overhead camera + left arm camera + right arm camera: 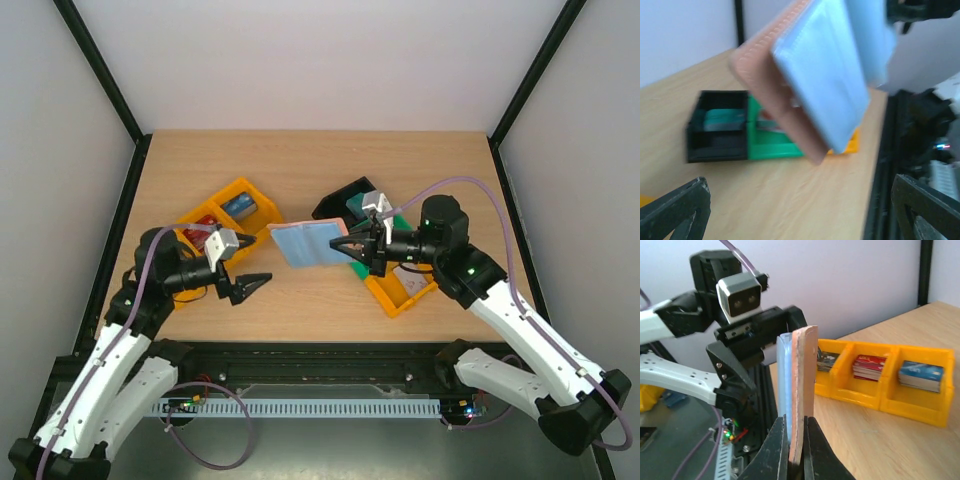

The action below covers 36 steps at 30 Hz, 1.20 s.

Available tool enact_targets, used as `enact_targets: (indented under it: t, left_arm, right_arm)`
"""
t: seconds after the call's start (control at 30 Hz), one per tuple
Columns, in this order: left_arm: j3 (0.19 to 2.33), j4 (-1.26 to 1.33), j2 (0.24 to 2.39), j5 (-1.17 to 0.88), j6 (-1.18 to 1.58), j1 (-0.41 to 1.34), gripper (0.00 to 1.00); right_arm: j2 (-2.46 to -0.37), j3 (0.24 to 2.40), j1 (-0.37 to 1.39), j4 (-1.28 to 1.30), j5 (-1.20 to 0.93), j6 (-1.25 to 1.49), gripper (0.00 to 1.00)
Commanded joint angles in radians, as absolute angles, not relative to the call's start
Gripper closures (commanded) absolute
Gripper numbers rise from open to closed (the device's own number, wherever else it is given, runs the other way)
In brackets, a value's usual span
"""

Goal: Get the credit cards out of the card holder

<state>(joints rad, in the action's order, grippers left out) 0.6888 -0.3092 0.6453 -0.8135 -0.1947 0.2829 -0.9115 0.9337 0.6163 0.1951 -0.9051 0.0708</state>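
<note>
Card holder [305, 244] right of left pincer [256, 288]

no legible text, print on credit cards [868, 368] too blurred

Left arm [110, 350] comes up from the near-left corner of the desk, elbow bent, forearm pointing right toward the desk middle. Left gripper [255, 288] sits high over the near-centre with its jaws spread wide and nothing between them. Right arm [520, 320] comes from the near-right corner, elbow raised, wrist pointing left. Right gripper [342, 245] is pinched tight on one edge of the card holder [305, 243], which is lifted off the desk. The grippers face each other, apart, not touching.
</note>
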Motion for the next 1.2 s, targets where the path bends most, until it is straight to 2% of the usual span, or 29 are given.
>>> enact_targets:
  t: [0.0,0.2,0.33,0.37,0.43,0.6,0.63,0.7,0.77,0.83,0.97,1.17]
  left_arm:
    - [0.619,0.010,0.622,-0.924,0.099,0.364,0.01]
    - [0.555,0.250,0.677,-0.939,0.281,0.397,0.00]
    - [0.540,0.354,0.700,-0.956,0.278,0.470,0.01]
    - [0.535,0.362,0.700,-0.950,0.278,0.484,0.05]
    - [0.520,0.377,0.692,-0.911,0.293,0.489,0.22]
    - [0.493,0.440,0.680,-0.854,0.312,0.491,0.90]
    - [0.496,0.439,0.678,-0.855,0.309,0.492,0.97]
    - [0.498,0.436,0.669,-0.866,0.303,0.492,0.98]
    - [0.498,0.432,0.657,-0.865,0.294,0.492,0.98]
    - [0.498,0.427,0.648,-0.857,0.276,0.492,0.98]
    - [0.507,0.413,0.634,-0.854,0.219,0.492,0.98]
    - [0.506,0.356,0.619,-0.845,0.114,0.492,0.98]
  right_arm:
    - [-0.918,0.891,0.618,-0.016,-1.029,0.206,0.98]
    - [-0.937,0.860,0.644,-0.151,-1.077,0.284,0.98]
    - [-0.964,0.861,0.660,-0.141,-1.028,0.278,0.98]
    - [-0.971,0.862,0.662,-0.140,-1.022,0.278,0.98]
    - [-0.983,0.863,0.666,-0.142,-1.020,0.281,0.98]
    - [-1.008,0.863,0.679,-0.168,-1.018,0.283,0.98]
    - [-1.013,0.869,0.679,-0.154,-1.021,0.275,0.96]
    - [-1.011,0.888,0.679,-0.106,-1.025,0.231,0.87]
    - [-0.983,0.897,0.678,-0.055,-0.987,0.160,0.72]
    - [-0.938,0.891,0.678,-0.008,-0.914,0.102,0.64]
    - [-0.884,0.907,0.673,0.095,-0.835,0.023,0.59]
    - [-0.859,0.921,0.673,0.134,-0.771,0.006,0.56]
